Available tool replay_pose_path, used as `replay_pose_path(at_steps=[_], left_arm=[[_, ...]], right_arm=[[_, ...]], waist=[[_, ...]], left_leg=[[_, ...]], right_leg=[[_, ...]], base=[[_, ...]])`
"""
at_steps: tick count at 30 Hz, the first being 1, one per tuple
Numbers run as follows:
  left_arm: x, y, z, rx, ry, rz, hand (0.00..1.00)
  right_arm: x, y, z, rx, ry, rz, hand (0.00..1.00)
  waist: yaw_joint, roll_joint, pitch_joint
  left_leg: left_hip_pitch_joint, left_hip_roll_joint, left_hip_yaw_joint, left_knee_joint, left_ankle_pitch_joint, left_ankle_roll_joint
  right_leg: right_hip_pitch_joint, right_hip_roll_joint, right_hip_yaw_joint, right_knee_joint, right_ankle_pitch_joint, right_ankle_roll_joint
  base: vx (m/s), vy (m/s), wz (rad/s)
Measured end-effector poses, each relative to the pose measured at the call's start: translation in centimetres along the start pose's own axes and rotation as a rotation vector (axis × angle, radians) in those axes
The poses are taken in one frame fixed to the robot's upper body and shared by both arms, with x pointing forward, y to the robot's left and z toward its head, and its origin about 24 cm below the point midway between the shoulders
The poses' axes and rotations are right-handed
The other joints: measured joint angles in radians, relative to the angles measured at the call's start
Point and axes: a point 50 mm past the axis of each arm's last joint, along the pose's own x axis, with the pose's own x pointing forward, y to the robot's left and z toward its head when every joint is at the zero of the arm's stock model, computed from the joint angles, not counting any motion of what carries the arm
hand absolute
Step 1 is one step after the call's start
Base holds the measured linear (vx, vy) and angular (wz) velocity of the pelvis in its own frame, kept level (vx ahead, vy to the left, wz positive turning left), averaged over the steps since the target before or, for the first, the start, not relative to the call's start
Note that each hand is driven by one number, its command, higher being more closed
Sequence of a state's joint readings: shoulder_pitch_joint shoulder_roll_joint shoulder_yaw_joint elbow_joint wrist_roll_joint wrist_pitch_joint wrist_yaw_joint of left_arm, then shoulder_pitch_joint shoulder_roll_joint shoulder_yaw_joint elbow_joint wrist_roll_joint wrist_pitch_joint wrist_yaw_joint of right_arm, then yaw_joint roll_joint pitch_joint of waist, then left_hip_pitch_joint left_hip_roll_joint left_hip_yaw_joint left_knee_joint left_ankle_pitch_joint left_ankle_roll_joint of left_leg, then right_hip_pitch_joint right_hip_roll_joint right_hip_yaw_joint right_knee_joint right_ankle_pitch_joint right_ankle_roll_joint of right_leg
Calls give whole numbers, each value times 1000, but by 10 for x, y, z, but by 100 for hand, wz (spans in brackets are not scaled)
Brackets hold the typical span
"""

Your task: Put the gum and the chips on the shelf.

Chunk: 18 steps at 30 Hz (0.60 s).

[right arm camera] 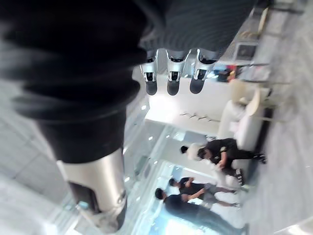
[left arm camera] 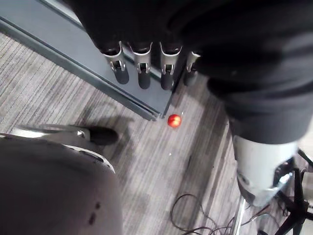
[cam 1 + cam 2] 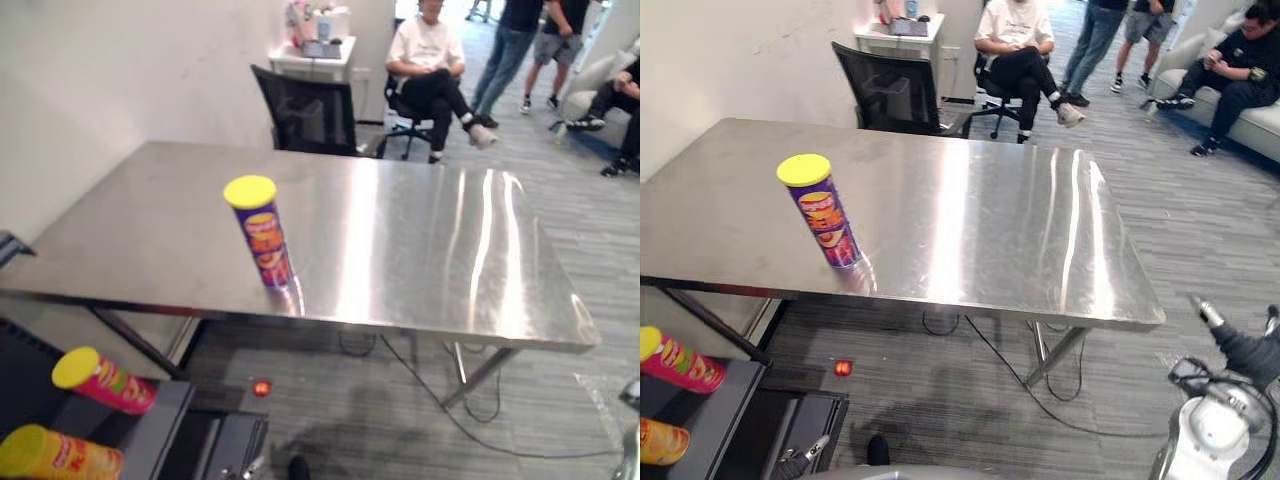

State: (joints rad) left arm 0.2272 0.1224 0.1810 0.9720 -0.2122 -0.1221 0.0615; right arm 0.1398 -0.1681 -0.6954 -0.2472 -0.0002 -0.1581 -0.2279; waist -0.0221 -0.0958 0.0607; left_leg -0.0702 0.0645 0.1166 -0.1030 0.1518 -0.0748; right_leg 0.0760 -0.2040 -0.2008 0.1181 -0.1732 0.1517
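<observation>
A purple cylindrical chips can [image 3: 262,235] with a yellow lid is pictured standing upright near the front edge of the brushed-steel tabletop [image 3: 420,250]. A pink can [image 3: 105,380] and an orange can [image 3: 55,455], both yellow-lidded, are standing upright on the dark grey shelf [image 3: 160,425] at lower left. A small red round object [image 3: 262,387] is seen on the grey carpeted floor [image 3: 560,240] below; the left robot hand [image 2: 143,73] is held above it and the right robot hand [image 1: 168,76] in open air, fingers of both extended, nothing grasped.
</observation>
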Motion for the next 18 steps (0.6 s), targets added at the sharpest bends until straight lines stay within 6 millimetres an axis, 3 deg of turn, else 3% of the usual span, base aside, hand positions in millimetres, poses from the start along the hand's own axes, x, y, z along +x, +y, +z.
replay_pose_path(at_steps=[4,7,9,13,18], left_arm=[[0,4,-2,6,7,4,0],[0,6,0,11,3,-11,0],[-1,6,-2,13,10,-12,0],[-1,8,-4,16,15,-15,0],[-1,9,-4,18,18,-16,0]], right_arm=[[16,33,26,79,-138,136,0],[15,62,37,128,-180,298,0],[13,72,38,148,-184,356,0],[8,89,30,172,-139,462,0],[0,114,11,191,-38,593,0]], waist=[[10,-9,0],[37,-25,-3],[51,-28,-2],[54,-39,1],[58,-34,11]], left_leg=[[-19,-4,-50,0,16,4],[-35,-7,-79,0,22,1],[-36,-9,-84,0,23,2],[-50,-18,-124,0,30,8],[-65,-39,-159,0,35,8]], right_leg=[[18,6,-50,-11,0,0],[20,10,-79,-11,-2,-3],[22,8,-83,-11,-2,-3],[32,8,-124,-8,-12,-7],[50,-1,-176,-13,-24,3]], base=[[-1,-10,38],[-11,-18,29],[-17,0,16],[-25,-6,29],[-23,1,27]])
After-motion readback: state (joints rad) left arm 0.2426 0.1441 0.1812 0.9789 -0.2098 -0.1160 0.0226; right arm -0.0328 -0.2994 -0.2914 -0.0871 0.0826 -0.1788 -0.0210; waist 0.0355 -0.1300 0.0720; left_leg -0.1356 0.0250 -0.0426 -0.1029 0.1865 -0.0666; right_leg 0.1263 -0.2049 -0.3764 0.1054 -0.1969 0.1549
